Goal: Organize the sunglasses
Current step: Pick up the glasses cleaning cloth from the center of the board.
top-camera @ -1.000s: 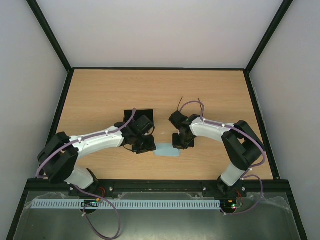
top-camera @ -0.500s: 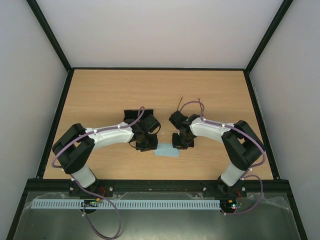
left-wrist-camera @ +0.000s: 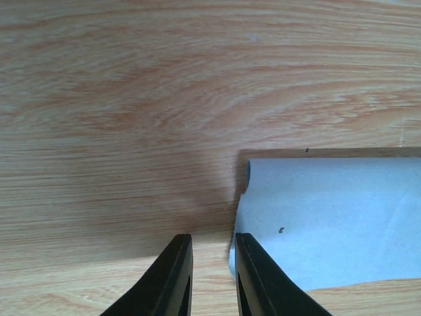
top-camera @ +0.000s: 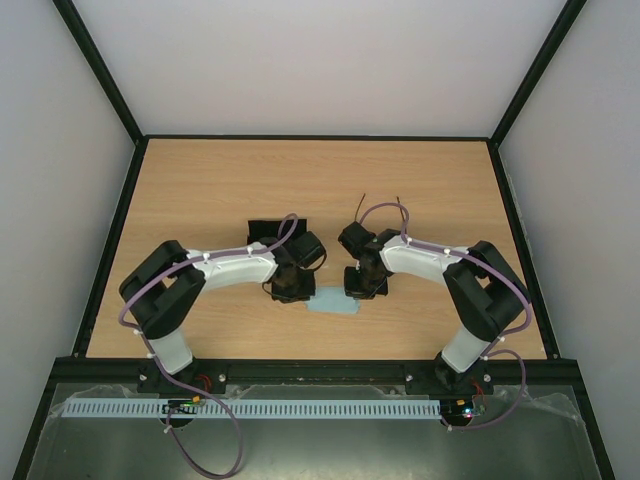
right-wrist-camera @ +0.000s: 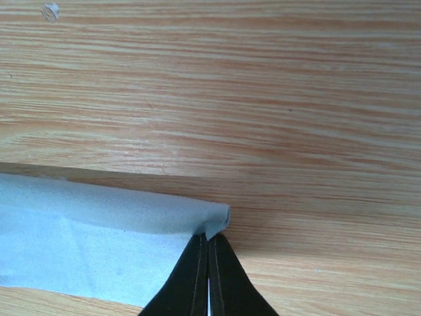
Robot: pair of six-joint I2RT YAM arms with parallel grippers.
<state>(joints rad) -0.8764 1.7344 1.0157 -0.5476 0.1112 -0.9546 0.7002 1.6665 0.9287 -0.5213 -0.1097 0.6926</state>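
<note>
Right wrist view first: the right gripper (right-wrist-camera: 209,238) has its two black fingers pressed flat together with no gap between them. They are pinching the corner of the light blue cloth (right-wrist-camera: 85,230). The cloth's far edge rolls up into a soft fold just where the fingertips meet, and the rest lies flat on the wood.

Over to the left wrist view, and we see the left gripper (left-wrist-camera: 212,238) with its jaws only a narrow slit apart. There is bare wood grain in that slit and nothing is held. One finger sits right at the cloth's other edge, where the edge curls up a little. We cannot tell whether the finger touches it.

From the top view, both grippers are down low at the table, facing each other, with the cloth stretched between them near the front middle.

The sunglasses (top-camera: 362,204) show only as two slim dark temple arms poking out on the far side of the right wrist. The lenses are hidden under the arm, well apart from both sets of fingers.

A black case (top-camera: 262,228) lies just behind the left wrist and is partly covered by it.

Beyond that, the table (top-camera: 200,190) is light wood with a dark rim. Plain pale walls (top-camera: 320,60) close it in on three sides, and black frame struts (top-camera: 100,70) rise at the back corners.
</note>
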